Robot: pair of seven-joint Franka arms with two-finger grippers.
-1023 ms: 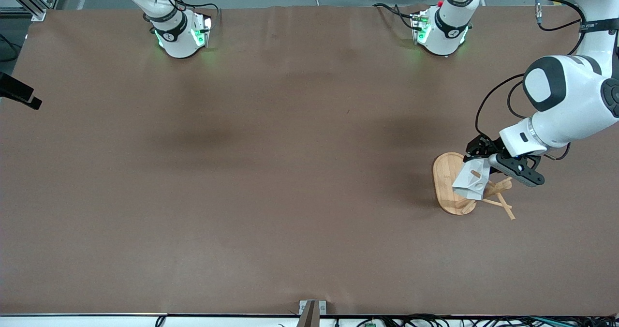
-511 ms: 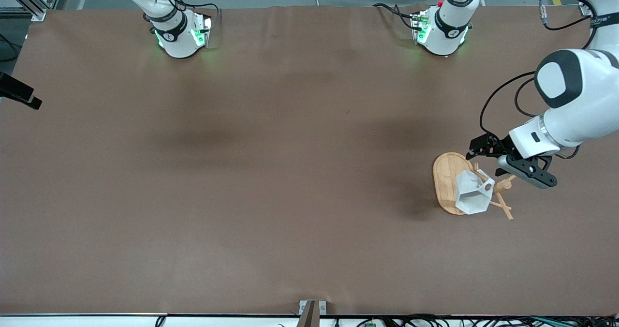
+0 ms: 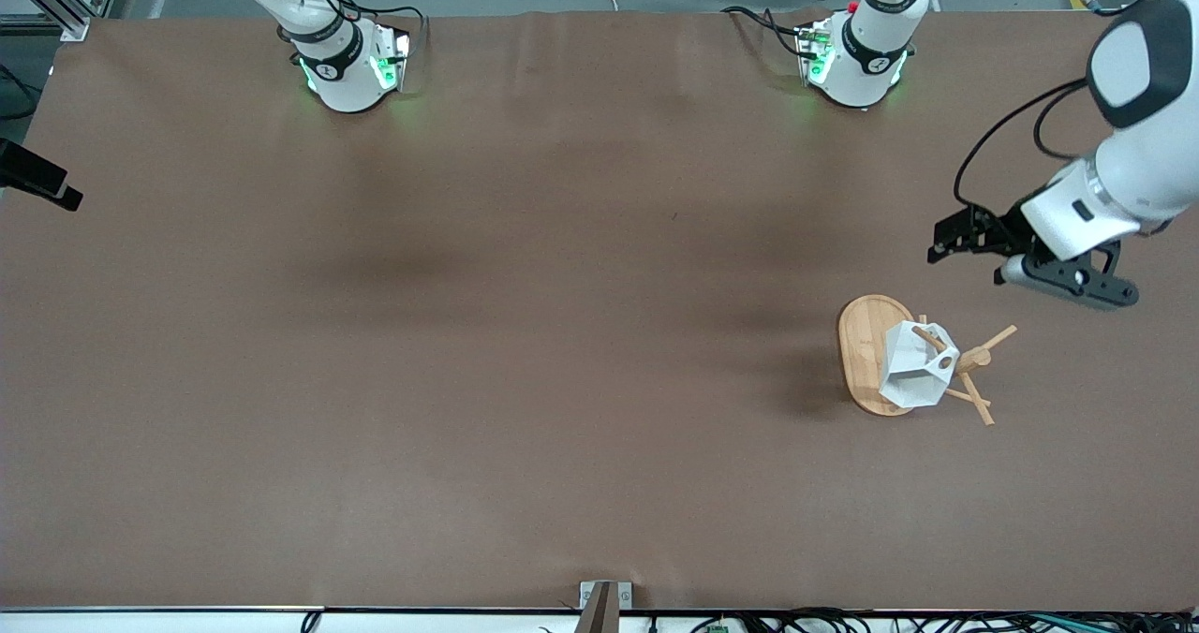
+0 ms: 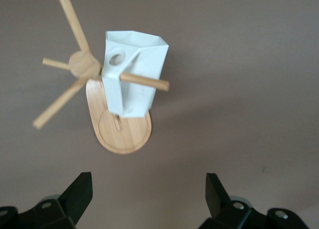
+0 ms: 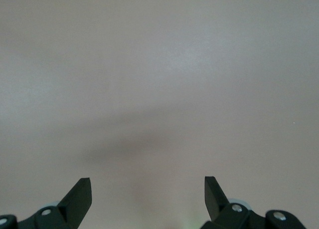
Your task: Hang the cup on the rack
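Black fingers of the left gripper (image 4: 147,196) stand spread and empty above the table, beside the rack (image 3: 876,357) — the cup (image 3: 916,364) hangs by its handle hole on a peg (job apparently done). Right gripper (image 5: 147,196), likewise spread, waits over bare table.

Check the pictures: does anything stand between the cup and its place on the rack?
Nothing does. The cup already hangs on a peg of the rack. The left end effector is open and apart from it, over bare table. The right end effector waits, open.
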